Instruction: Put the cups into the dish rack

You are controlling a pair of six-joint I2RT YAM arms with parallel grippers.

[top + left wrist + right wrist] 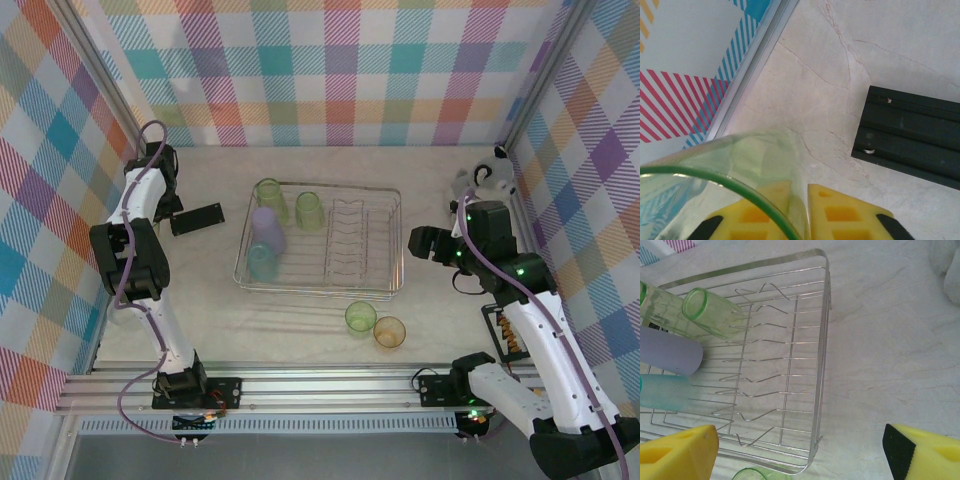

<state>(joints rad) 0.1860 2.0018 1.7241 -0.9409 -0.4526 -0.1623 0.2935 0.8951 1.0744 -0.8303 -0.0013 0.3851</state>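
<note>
From above, the dish rack (350, 245) stands in the middle of the table (300, 320). In its left part lie two pale green cups (270, 195), a lavender cup (267, 228) and a teal cup (263, 260). Just in front of the rack stand a green cup (360, 317) and an orange cup (389, 331). A black bar (197, 218) lies left of the rack, and a soft toy (495, 175) sits far to its right. The right gripper (425, 243) hangs just right of the rack.

At the left wrist, the left gripper (797, 189) seems clenched on the wall of a clear green tumbler (740, 160), one yellow finger inside and one outside. The tumbler is near the checked wall (680, 75), beside the black bar.

At the right wrist, the right gripper (800, 440) is released, with its fingers wide apart over the rack's edge. The cups in the rack lie on their sides.
</note>
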